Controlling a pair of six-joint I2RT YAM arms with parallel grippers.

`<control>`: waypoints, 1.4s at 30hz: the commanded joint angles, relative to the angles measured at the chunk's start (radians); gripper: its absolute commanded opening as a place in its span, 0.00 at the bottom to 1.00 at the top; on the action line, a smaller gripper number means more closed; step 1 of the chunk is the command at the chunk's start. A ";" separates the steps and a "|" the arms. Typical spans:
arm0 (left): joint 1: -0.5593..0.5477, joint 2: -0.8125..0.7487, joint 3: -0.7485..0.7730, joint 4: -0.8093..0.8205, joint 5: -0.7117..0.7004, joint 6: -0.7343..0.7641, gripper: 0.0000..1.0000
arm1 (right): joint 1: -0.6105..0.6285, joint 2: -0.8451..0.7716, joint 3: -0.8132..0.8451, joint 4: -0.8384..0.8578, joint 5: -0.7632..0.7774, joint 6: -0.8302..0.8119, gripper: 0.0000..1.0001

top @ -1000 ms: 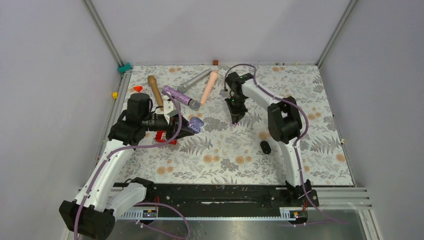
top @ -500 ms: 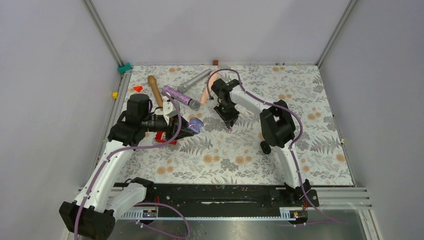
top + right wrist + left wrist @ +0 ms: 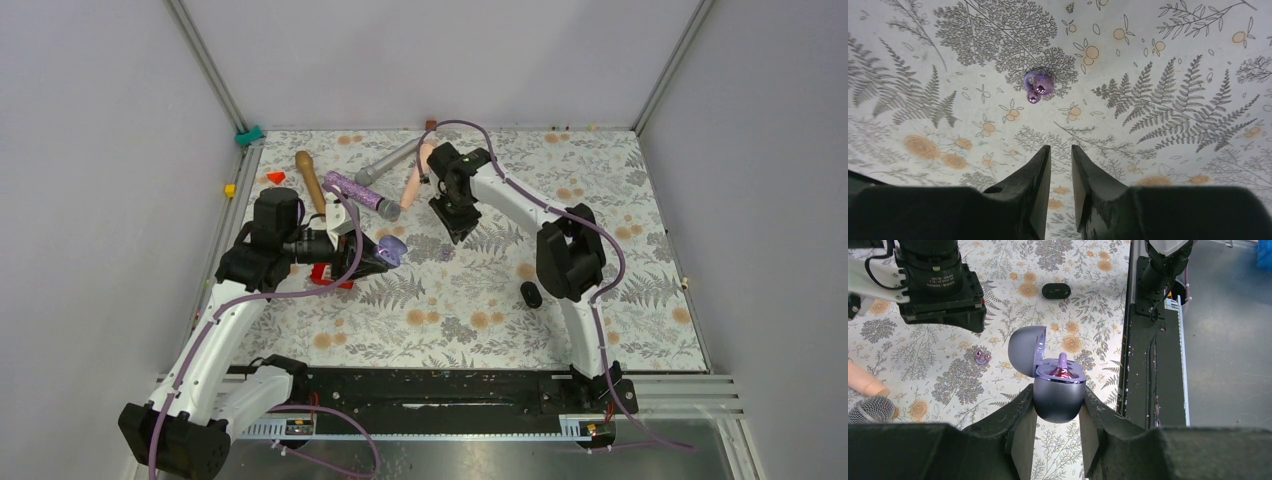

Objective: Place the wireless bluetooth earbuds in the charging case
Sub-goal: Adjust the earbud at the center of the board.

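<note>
One earbud (image 3: pixel 1038 86) lies on open desk (image 3: pixel 1173 50) just ahead of the right hand (image 3: pixel 1061 150), which is slightly spread and empty. Away from the desk edges, the left hand (image 3: pixel 1058 405) pinches the open-lidded charging case (image 3: pixel 1058 395).

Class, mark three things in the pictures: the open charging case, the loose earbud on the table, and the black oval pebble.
charging case (image 3: pixel 1058 401): left wrist view, on its rounded lower shell.
loose earbud (image 3: pixel 1039 85): right wrist view, on its rounded body.
black oval pebble (image 3: pixel 1056 290): left wrist view, on its top middle.

The charging case (image 3: pixel 1058 402) looks smooth, matt plastic, and the loose earbud (image 3: pixel 1038 87) shines glossy.
</note>
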 commanded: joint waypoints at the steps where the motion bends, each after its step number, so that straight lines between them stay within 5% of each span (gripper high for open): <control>1: 0.007 -0.016 -0.002 0.043 0.043 0.023 0.19 | -0.028 -0.058 -0.005 -0.003 -0.120 0.096 0.28; 5: 0.009 -0.022 -0.004 0.043 0.049 0.023 0.19 | -0.027 -0.075 -0.010 0.043 -0.154 -0.012 0.27; 9: 0.013 -0.022 -0.004 0.043 0.057 0.024 0.19 | -0.027 -0.048 0.061 0.072 -0.031 -0.115 0.29; 20: 0.024 -0.024 -0.006 0.043 0.063 0.024 0.19 | -0.024 0.270 0.392 -0.099 -0.028 0.017 0.25; 42: 0.026 -0.018 -0.005 0.043 0.067 0.025 0.19 | 0.050 0.123 0.026 -0.018 -0.102 0.014 0.24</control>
